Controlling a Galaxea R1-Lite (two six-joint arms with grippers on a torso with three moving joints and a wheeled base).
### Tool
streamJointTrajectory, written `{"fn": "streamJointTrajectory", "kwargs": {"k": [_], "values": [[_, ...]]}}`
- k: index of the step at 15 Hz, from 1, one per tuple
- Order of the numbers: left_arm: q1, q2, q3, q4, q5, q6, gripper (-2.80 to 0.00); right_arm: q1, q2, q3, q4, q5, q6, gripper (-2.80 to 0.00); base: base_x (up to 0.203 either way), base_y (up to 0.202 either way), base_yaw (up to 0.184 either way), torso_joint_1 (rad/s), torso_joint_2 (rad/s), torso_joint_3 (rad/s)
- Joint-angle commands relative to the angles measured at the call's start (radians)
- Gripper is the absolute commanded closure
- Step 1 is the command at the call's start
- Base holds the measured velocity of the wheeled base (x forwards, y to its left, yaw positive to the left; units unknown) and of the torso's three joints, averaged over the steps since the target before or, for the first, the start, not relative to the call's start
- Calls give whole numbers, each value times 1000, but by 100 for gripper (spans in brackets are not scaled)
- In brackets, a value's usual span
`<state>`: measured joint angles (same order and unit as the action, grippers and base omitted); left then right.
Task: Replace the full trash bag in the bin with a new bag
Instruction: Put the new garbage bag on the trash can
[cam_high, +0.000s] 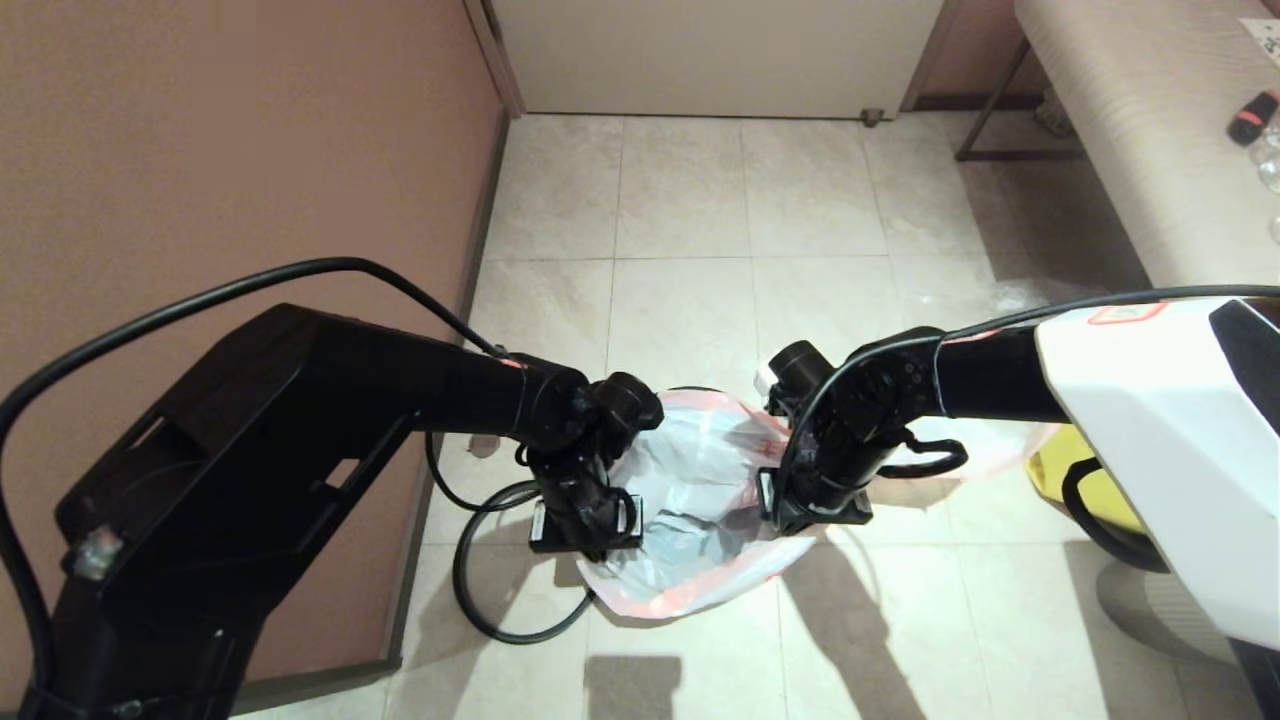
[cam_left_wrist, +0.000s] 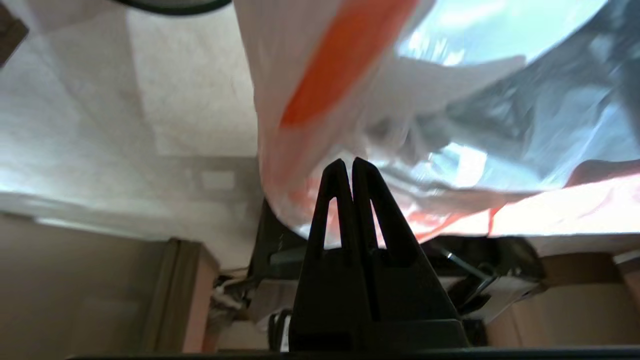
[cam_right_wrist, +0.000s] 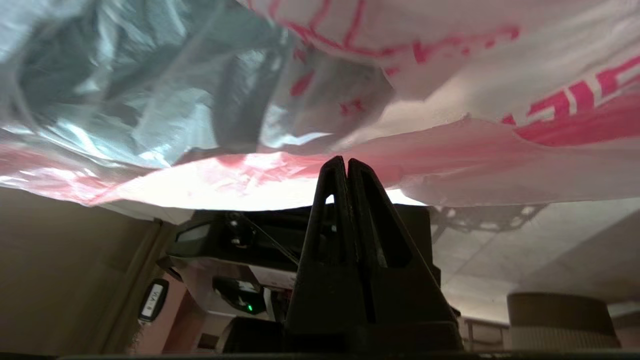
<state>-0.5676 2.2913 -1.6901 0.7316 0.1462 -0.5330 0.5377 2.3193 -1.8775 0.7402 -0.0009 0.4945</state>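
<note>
Both grippers, left gripper (cam_left_wrist: 348, 162) and right gripper (cam_right_wrist: 346, 161), jaws shut on the thin, limp, slippery pink-rimmed translucent white plastic bag (cam_high: 700, 480); best taken hold of by its rim.

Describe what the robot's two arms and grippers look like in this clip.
Both arms are black near the wrists. The left arm has a bulky angular black shell; the right arm carries a white shell with a red-outlined marking. Black cables loop along each. The left gripper and right gripper each have two black, triangular, hollowed fingers tapering to narrow tips.
</note>
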Motion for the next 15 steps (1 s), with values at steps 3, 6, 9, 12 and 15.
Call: {"fn": "streamJointTrajectory", "kwargs": {"k": [3, 6, 9, 12, 15], "values": [[-10, 20, 14, 11, 5, -2, 0, -3, -1, 60, 1, 0, 4, 0, 0, 0, 0, 0, 0, 0], [-14, 64, 40, 11, 33, -2, 0, -21, 68, 57, -43, -1, 4, 0, 0, 0, 0, 0, 0, 0], [-6, 90, 106, -10, 39, -2, 0, -28, 104, 56, -97, -2, 17, 0, 0, 0, 0, 0, 0, 0], [-3, 110, 112, -92, 102, -9, 0, -30, 114, 52, -120, -3, 41, 0, 0, 0, 0, 0, 0, 0], [1, 156, 107, -206, 202, -69, 0, -50, 117, 49, -161, -12, 74, 0, 0, 0, 0, 0, 0, 0]]}}
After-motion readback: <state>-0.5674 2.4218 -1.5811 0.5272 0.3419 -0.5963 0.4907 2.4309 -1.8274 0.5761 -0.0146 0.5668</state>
